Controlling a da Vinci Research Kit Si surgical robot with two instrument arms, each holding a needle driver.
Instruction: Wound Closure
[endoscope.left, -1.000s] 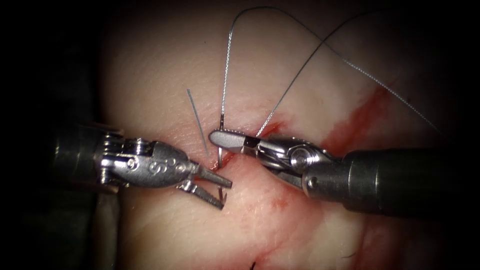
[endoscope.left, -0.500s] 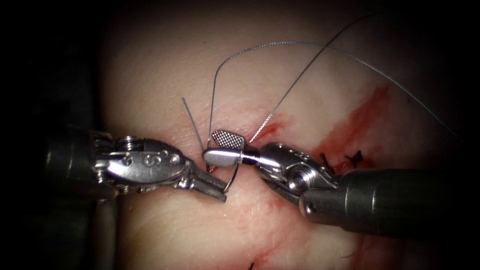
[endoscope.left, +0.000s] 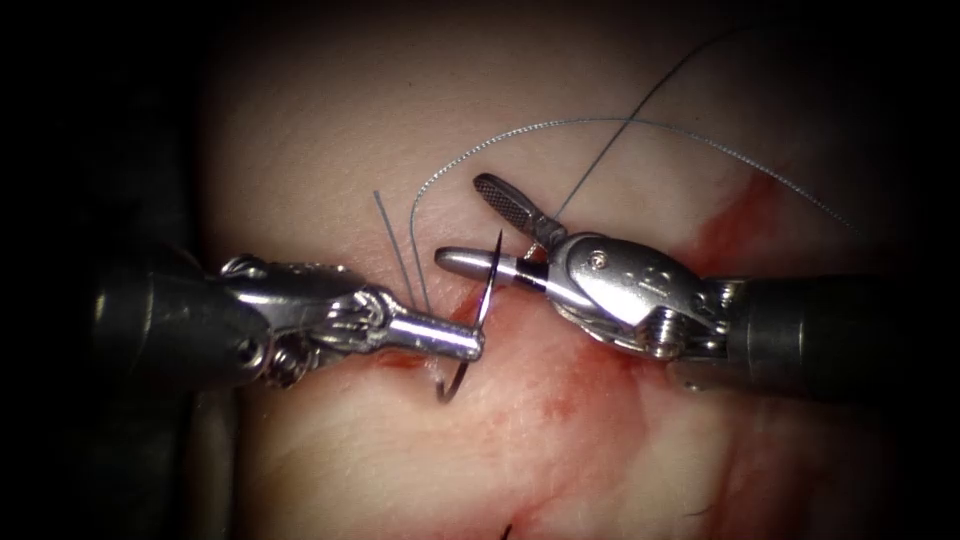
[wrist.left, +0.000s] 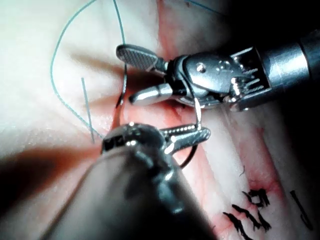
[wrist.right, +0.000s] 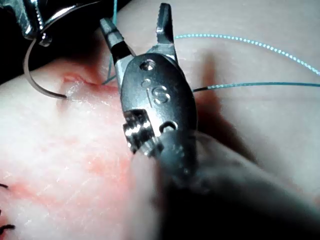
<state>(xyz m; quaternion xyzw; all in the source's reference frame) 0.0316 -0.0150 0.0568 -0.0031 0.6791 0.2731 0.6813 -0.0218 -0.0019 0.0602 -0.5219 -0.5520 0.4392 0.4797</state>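
Farthest from the endoscope lies the pale pork-belly tissue (endoscope.left: 560, 460), streaked with red fluid (endoscope.left: 560, 395) along its cut (endoscope.left: 470, 305). Just above that, the left arm's silver pincer (endoscope.left: 470, 343) comes in from the left with its jaws clamped together on the thin curved steel needle (endoscope.left: 478, 322), holding it around mid-curve. The needle's lower bend dips toward the tissue at the cut; in the right wrist view one end of the needle (wrist.right: 37, 82) seems to touch the surface, though whether it sits in the tissue is hard to make out. The other end rises dark beside the right arm's silver pincer (endoscope.left: 455, 222), whose jaws stand wide apart, holding nothing, one jaw on each side of the needle's upper end. Farther back, the fine grey-blue thread (endoscope.left: 560, 124) arcs over the tissue, and a short straight cut end of thread (endoscope.left: 392, 240) stands left of the cut.
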